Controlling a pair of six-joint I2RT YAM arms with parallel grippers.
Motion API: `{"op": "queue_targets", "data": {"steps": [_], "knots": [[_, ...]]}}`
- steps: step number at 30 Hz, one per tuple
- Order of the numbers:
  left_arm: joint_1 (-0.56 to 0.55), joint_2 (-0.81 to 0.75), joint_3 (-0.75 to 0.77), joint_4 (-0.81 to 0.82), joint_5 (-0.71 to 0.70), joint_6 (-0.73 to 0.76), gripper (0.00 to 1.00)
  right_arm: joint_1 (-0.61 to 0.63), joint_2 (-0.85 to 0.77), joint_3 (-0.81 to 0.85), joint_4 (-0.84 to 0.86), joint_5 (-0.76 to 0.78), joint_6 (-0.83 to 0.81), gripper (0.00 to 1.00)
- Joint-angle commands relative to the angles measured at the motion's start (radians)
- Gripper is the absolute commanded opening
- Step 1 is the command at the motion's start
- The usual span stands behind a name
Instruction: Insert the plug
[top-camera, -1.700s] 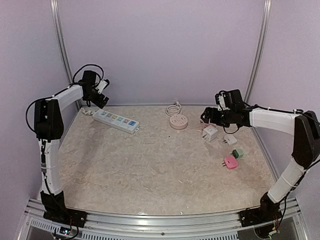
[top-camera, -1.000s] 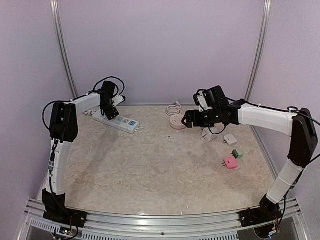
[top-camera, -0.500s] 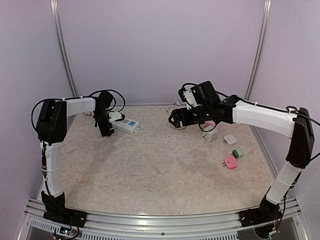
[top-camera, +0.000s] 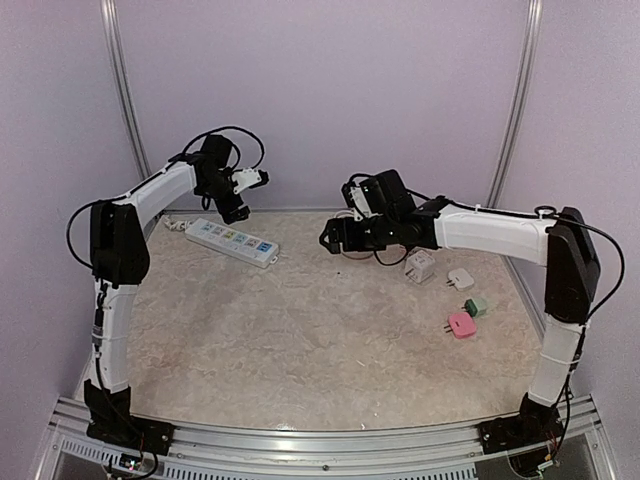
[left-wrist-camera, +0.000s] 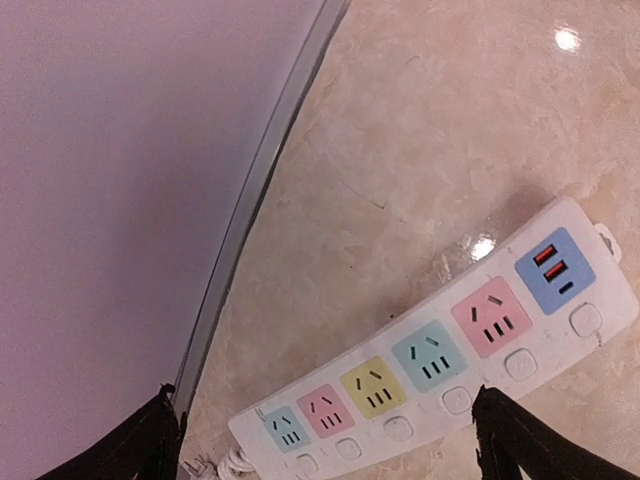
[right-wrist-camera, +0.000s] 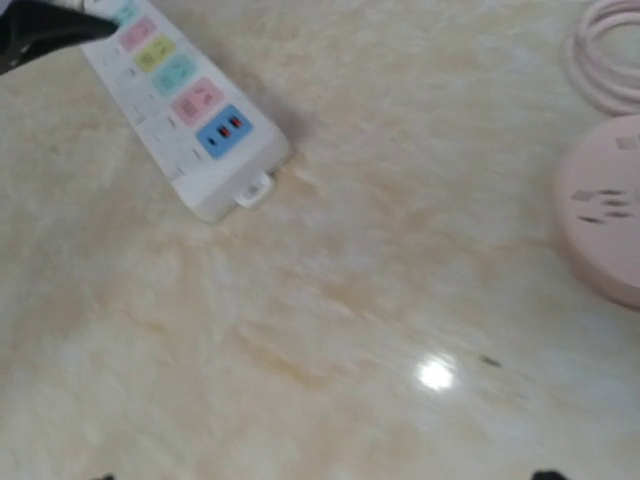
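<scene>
A white power strip (top-camera: 232, 241) with coloured sockets lies at the back left of the table. My left gripper (top-camera: 238, 208) hovers above it, open and empty. In the left wrist view the strip (left-wrist-camera: 440, 350) lies below my left gripper (left-wrist-camera: 335, 445), whose fingertips (left-wrist-camera: 150, 440) stand wide apart. My right gripper (top-camera: 331, 239) hangs open and empty over bare table right of the strip. Its wrist view shows the strip's end (right-wrist-camera: 190, 120). A white adapter (top-camera: 420, 265), a small white plug (top-camera: 460, 279), a green plug (top-camera: 477, 306) and a pink plug (top-camera: 461, 324) lie loose in front of the right arm.
A round pink socket (right-wrist-camera: 605, 220) with a coiled pink cable (right-wrist-camera: 610, 60) sits right of my right gripper, mostly hidden by the arm in the top view. Purple walls with metal posts (top-camera: 125, 110) close in the back and sides.
My left gripper has swung back from beside the strip to above it. My right gripper has travelled further left, away from the plugs and past the round socket.
</scene>
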Motion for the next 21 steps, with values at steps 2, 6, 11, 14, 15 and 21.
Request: {"op": "queue_targets", "data": {"steps": [2, 6, 11, 14, 15, 21], "knots": [[0.001, 0.152, 0.090, 0.116, -0.143, -0.197, 0.99, 0.011, 0.181, 0.152, 0.109, -0.093, 0.131, 0.86], [-0.001, 0.206, 0.091, 0.370, -0.332, -0.095, 0.99, 0.012, 0.273, 0.222, 0.126, -0.142, 0.177, 0.83], [0.022, 0.309, 0.239, 0.507, -0.321, 0.046, 0.99, 0.020, 0.313, 0.225, 0.119, -0.163, 0.191, 0.81], [0.033, 0.345, 0.258, 0.553, -0.284, 0.130, 0.99, 0.026, 0.312, 0.216, 0.092, -0.158, 0.179, 0.81], [0.040, 0.355, 0.259, 0.558, -0.277, 0.159, 0.99, 0.028, 0.311, 0.213, 0.083, -0.154, 0.176, 0.81], [0.053, 0.404, 0.246, 0.451, -0.274, 0.271, 0.99, 0.038, 0.287, 0.195, 0.045, -0.129, 0.152, 0.81]]}}
